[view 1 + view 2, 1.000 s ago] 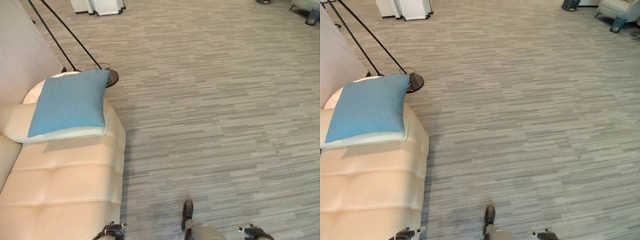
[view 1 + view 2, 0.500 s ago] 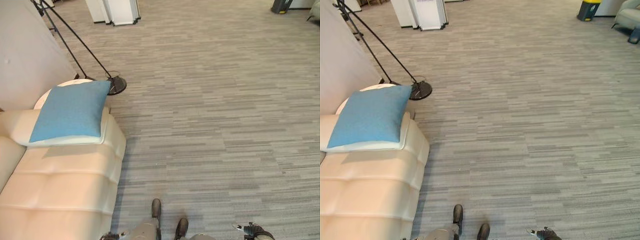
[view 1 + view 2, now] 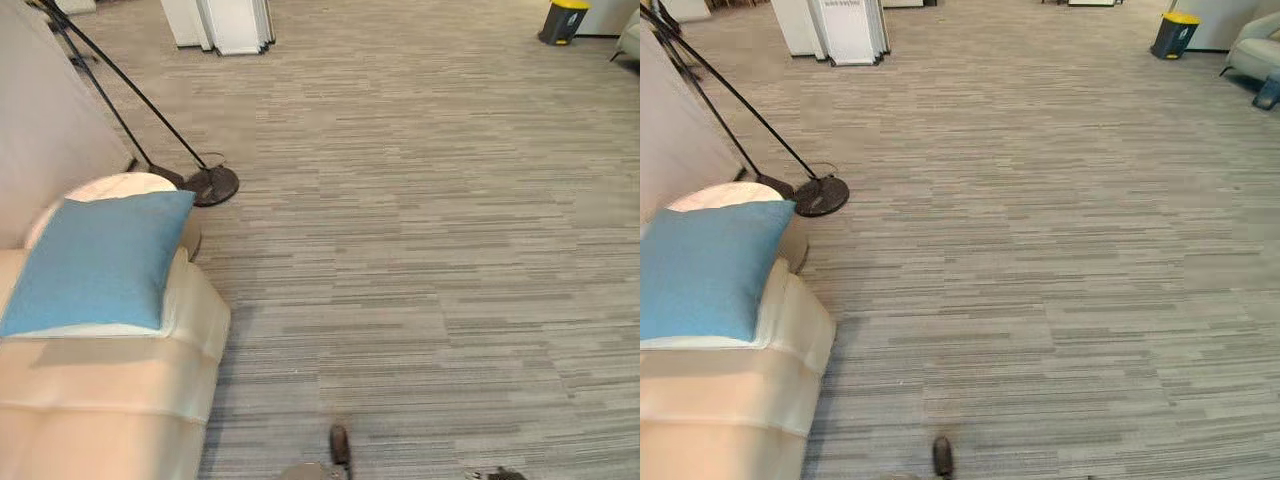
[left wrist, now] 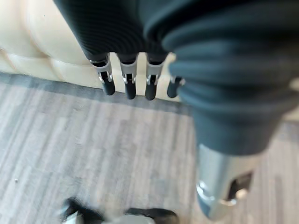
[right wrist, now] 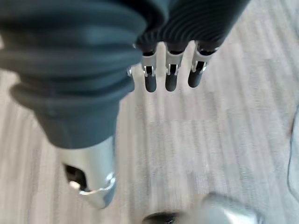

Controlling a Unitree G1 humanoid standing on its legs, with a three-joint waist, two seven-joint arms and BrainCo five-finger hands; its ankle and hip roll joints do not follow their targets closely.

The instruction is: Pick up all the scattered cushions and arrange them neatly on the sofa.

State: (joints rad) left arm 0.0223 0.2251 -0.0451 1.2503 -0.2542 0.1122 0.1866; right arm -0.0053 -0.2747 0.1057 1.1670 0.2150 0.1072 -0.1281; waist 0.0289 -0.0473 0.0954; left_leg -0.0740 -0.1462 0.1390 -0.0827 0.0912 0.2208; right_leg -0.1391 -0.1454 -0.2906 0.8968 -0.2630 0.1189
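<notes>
Hanging with its fingers straight and relaxed, holding nothing, the left hand [image 4: 140, 60] points down over grey striped carpet [image 3: 420, 250], with the cream sofa's [image 4: 42, 51] tufted front just past the dark fingertips. The right hand [image 5: 173, 60] is likewise slack and empty, fingers loosely extended over bare carpet, well away from any furniture. From the head cameras, the sofa [image 3: 120, 400] sits at the robot's left, and a blue cushion [image 3: 95, 262] lies flat on a cream cushion [image 3: 170, 318] on top of the sofa's arm, its corners slightly skewed to the sofa's edge. Just behind the sofa arm stands a small round side table [image 3: 110, 187] with a pale top, and beside that rests the dark round base of a floor lamp [image 3: 208, 184], its thin black poles slanting up toward the wall. Far across the carpet are white panels [image 3: 220, 22] and a yellow-lidded bin [image 3: 562, 20].
</notes>
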